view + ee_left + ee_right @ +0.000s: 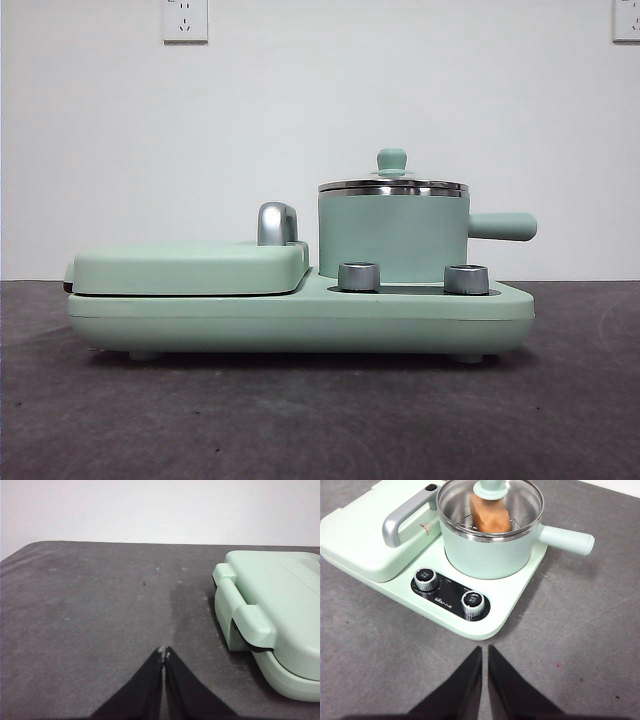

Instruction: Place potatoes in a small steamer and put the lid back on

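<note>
Both black two-jawed hands, right hand (485, 652) and left hand (164, 652), hang closed and empty above the dark bench (300, 420), so with the orange-brown rough potato (490, 514) inside the mint-green cylindrical steamer pot (392, 238) under the clear glass lid (392, 184), I judge nothing needs regripping.

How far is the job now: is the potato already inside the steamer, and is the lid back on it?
It looks finished. The potato sits on the rack inside the small steamer, seen through the glass lid, which rests on the pot's steel rim. Nothing is in hand: the left hand and the right hand are both shut, holding nothing, away from the pot. Nothing appears left.
</note>
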Tool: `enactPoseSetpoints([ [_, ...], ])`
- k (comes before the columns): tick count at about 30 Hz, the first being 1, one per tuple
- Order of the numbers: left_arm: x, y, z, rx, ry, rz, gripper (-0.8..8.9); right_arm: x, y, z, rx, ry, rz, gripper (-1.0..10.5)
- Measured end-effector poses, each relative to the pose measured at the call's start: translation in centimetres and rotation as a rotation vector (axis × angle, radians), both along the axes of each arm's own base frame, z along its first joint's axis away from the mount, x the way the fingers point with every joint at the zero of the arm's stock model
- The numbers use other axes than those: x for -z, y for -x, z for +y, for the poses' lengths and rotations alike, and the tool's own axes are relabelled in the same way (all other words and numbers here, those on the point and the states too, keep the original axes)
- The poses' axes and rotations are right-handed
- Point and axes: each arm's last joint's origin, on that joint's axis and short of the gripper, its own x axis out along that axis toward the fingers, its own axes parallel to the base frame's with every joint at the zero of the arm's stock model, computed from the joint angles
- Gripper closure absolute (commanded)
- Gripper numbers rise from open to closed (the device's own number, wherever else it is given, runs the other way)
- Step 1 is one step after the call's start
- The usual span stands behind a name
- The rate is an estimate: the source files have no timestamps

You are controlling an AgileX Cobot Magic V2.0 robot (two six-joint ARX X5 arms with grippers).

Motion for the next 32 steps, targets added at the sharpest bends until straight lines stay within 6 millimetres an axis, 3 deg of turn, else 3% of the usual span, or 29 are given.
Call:
enactPoseSetpoints([
  [9, 0.0, 0.0, 0.0, 0.000, 0.000, 0.000, 8.07, 0.0, 0.0, 0.0, 0.003, 0.000, -0.006, 9.3],
  [15, 0.0, 0.0, 0.0, 0.000, 0.000, 0.000, 8.07, 0.1, -0.1, -0.5, 0.069, -0.005, -0.124, 9.3],
  [18, 0.0, 0.0, 0.0, 0.000, 0.000, 0.000, 8.07, 2.4, 0.0, -1.3, 0.133, -0.039, -0.232, 9.3],
  [23, 0.0, 0.0, 0.0, 0.000, 0.000, 0.000, 8.07, 9.1, 0.0, -2.7, 0.281, -0.075, -0.401, 9.3],
  [26, 0.0, 0.0, 0.0, 0.000, 0.000, 0.000, 8.07, 12.9, 0.0, -3.5, 0.358, -0.064, -0.415, 9.3],
  [29, 0.0, 0.0, 0.0, 0.000, 0.000, 0.000, 8.07, 15.4, 0.0, -4.0, 0.408, -0.050, -0.398, 9.3],
  [32, 0.0, 0.0, 0.0, 0.000, 0.000, 0.000, 8.07, 16.5, -0.1, -4.0, 0.416, -0.049, -0.395, 9.3],
])
